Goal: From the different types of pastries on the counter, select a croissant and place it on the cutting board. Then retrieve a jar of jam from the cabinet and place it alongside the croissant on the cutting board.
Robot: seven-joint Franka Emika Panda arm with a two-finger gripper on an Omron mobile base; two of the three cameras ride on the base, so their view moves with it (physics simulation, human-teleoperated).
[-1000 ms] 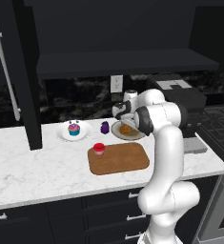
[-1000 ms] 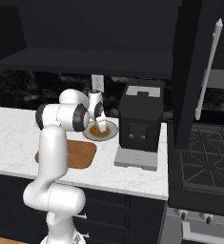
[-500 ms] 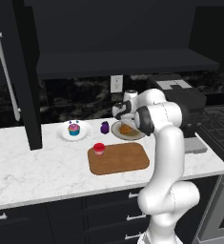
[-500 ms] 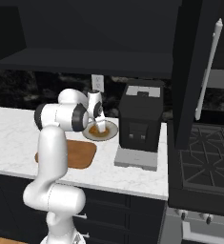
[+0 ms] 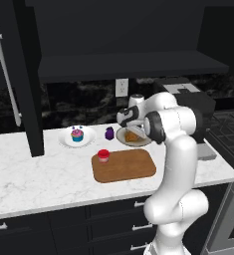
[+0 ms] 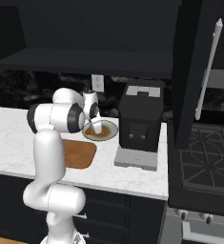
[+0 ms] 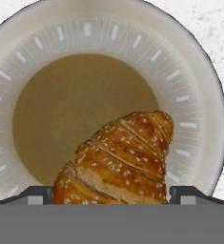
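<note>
The golden-brown croissant [image 7: 123, 157] lies on a beige plate [image 7: 194, 95] at the back of the white marble counter [image 5: 39, 179]. My gripper [image 7: 111, 195] points down over the plate, open, with one fingertip on each side of the croissant's near end. From the base it shows as the gripper [image 5: 133, 130] on the croissant [image 5: 132, 136], and from the other side as the gripper [image 6: 96, 126]. The brown cutting board [image 5: 126, 167] lies just in front of the plate. A red jar of jam [image 5: 103, 156] stands at its far left corner. The cupcake [image 5: 77, 134] sits on a white plate to the left.
A small dark purple object [image 5: 109, 133] stands between the two plates. A black coffee machine [image 6: 139, 124] stands right of the croissant plate, close to my arm. The dark cabinet door with its silver handle [image 5: 6, 74] hangs open at the left. A stove [image 6: 204, 157] lies to the right.
</note>
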